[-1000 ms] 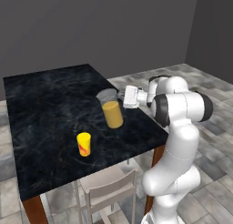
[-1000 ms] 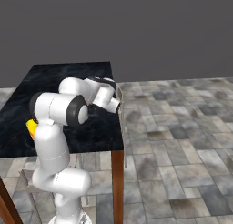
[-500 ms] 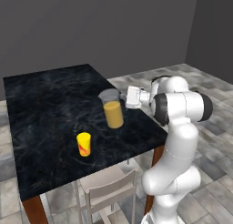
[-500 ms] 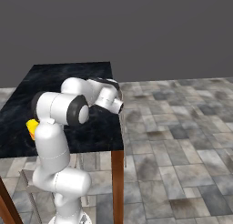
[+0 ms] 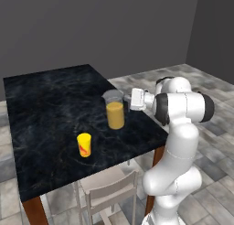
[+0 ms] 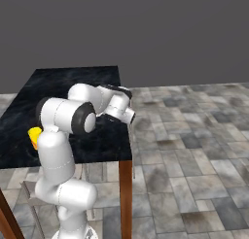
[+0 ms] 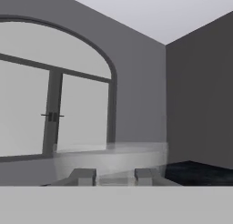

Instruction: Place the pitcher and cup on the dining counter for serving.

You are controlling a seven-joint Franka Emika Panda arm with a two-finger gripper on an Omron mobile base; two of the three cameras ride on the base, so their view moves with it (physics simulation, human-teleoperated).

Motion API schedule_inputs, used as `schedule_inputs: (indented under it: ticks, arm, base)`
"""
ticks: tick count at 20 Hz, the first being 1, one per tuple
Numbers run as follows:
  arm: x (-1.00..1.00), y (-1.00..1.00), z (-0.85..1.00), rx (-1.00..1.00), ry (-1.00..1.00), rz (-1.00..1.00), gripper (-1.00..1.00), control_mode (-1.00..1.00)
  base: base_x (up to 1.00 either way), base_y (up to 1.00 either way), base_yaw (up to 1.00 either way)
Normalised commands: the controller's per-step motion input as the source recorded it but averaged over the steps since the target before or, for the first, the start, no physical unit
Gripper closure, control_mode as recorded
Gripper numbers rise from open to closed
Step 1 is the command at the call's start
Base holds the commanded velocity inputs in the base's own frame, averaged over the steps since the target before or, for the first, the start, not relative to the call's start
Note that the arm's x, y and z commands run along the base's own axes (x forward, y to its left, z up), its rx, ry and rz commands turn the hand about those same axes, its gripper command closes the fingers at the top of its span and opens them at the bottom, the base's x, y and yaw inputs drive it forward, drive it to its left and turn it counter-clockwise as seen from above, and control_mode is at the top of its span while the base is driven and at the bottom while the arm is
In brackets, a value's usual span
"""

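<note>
the gripper (image 5: 127,100) at mid-frame of the left base view is closed on the handle of the pitcher (image 5: 114,110), which stands on the dining counter (image 5: 50,105); the cup (image 5: 84,144) sits lower left of it, apart.

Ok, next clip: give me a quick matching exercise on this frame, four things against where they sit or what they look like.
Things:
1. pitcher
2. cup
3. dining counter
4. chair

Descriptions:
A. pale, tucked under the counter's near edge
B. small and yellow, standing alone toward the counter's near edge
C. black, white-veined top on reddish-brown legs
D. clear, holding orange liquid, right at the tool

Pairs: 1-D, 2-B, 3-C, 4-A
</note>
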Motion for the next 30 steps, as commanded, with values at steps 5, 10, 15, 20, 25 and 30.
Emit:
schedule_inputs:
  ticks: [5, 10, 15, 20, 25, 30]
  arm:
    - [0.00, 0.00, 0.00, 0.00, 0.00, 0.00, -1.00, -1.00]
    - [-0.09, -0.02, 0.00, 0.00, 0.00, 0.00, -1.00, -1.00]
    - [-0.43, -0.31, 0.01, 0.03, 0.00, 0.00, -1.00, -1.00]
    - [-0.66, -0.49, 0.00, 0.01, 0.00, 0.00, -1.00, -1.00]
    - [-0.83, -0.52, 0.00, 0.00, 0.00, 0.00, -1.00, -1.00]
    - [-0.99, -0.31, 0.30, 0.00, 0.00, -0.01, -1.00, -1.00]
  base:
    - [0.00, 0.00, 0.00]
    - [0.00, 0.00, 0.00]
    - [0.00, 0.00, 0.00]
    - [0.00, 0.00, 0.00]
    - [0.00, 0.00, 0.00]
    - [0.00, 0.00, 0.00]
